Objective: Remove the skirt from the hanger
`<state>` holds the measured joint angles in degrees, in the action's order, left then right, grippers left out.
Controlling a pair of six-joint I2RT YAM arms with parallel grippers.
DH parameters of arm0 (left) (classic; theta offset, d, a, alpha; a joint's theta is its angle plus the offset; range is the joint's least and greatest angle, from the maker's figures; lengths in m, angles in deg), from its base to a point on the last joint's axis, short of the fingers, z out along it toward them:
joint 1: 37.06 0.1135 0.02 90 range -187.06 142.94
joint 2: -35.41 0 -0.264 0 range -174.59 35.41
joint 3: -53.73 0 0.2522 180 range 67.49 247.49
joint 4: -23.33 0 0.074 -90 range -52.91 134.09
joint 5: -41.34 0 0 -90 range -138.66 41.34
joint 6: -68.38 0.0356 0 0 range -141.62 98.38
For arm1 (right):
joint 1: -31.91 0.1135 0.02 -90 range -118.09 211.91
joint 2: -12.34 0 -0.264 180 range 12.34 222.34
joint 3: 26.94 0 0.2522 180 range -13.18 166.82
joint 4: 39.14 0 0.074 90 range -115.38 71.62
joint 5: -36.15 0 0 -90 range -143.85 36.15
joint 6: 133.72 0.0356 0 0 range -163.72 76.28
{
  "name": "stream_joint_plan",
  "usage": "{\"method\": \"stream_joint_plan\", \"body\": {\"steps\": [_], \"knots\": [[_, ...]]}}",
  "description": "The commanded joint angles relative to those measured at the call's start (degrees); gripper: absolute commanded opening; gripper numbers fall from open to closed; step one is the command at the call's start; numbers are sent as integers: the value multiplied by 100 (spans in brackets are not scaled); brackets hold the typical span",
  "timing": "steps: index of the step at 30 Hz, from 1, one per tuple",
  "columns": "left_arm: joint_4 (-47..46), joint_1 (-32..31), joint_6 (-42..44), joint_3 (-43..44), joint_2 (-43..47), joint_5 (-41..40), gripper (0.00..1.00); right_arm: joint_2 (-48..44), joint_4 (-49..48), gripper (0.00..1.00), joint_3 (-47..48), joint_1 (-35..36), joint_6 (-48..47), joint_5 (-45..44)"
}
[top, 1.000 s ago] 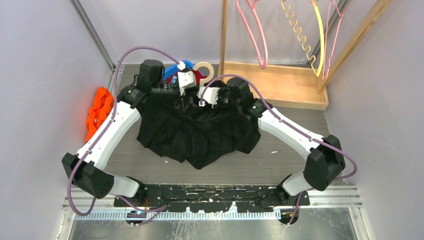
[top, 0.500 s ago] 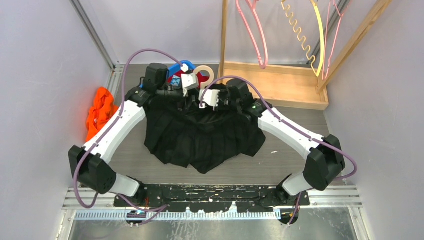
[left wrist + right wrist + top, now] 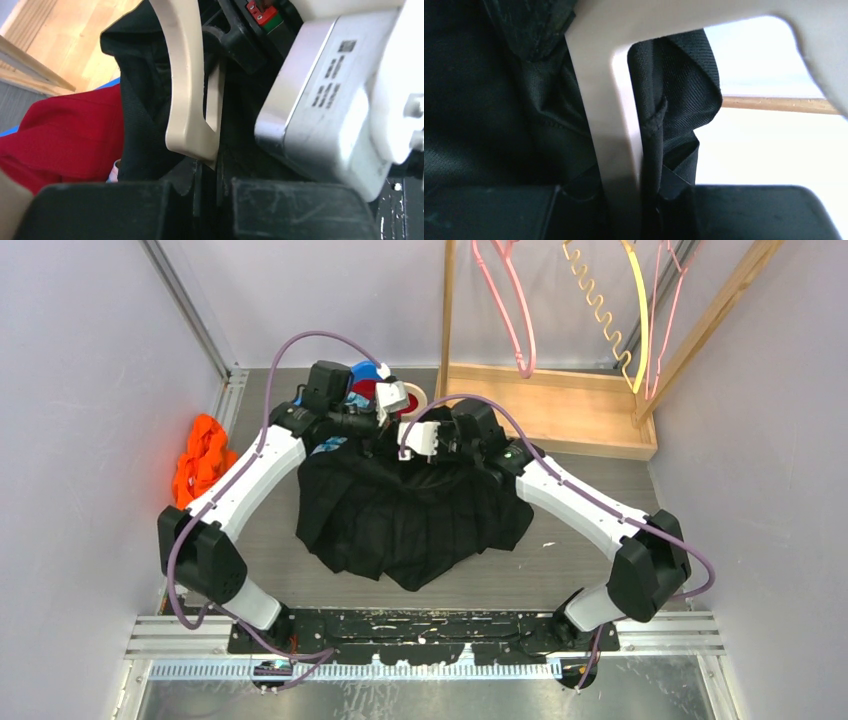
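**Black skirt held at its waistband by both arms**

The skirt (image 3: 405, 520) is spread on the grey table (image 3: 600, 560), hem toward the bases and waistband at the far side. The cream hanger (image 3: 185, 75), lying left-right, has the left gripper (image 3: 207, 200) shut on skirt fabric just below its end. The right gripper (image 3: 624, 210), just beside it, is closed over bar and waistband together. Walls stand close on 3 sides.

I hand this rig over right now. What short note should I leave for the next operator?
Left gripper: shut on skirt fabric just below the hanger end.
Right gripper: shut on the hanger bar, with fabric beside it.
The skirt lies spread on the table, its waistband at the far side, on the hanger.
Done: both grasps.
To do: pull the skirt off the hanger.
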<state>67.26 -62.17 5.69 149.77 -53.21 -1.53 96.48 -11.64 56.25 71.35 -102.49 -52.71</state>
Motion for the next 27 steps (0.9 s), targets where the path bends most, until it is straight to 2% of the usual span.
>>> {"method": "stream_joint_plan", "body": {"steps": [1,4,8,9,10,11,12,16,20,23,27], "knots": [[437,32,50,565,-308,-697,0,-389,-892,9,284,86,131,222],[557,196,-396,963,-443,-1470,0,-397,-908,17,243,89,42,100],[310,449,-669,946,-398,-2447,0,-431,-1113,28,252,85,158,-70],[270,486,-689,934,-420,-2558,0,-433,-1197,33,308,89,354,-52],[187,507,-750,927,-450,-2673,0,-440,-1286,54,397,83,576,3],[135,512,-776,922,-502,-2708,0,-442,-1343,92,510,82,844,105],[104,515,-807,945,-575,-2727,0,-442,-1353,99,627,84,1081,235],[137,513,-929,1141,-889,-2877,0,-474,-1182,99,904,119,1472,803],[181,515,-912,1185,-751,-2935,0,-410,-1577,99,794,72,2138,370],[323,515,-851,1254,-491,-3000,0,-187,-1610,99,820,-157,2433,431],[520,502,-855,1355,-16,-3083,0,236,-2098,98,1086,-533,3636,387]]}}
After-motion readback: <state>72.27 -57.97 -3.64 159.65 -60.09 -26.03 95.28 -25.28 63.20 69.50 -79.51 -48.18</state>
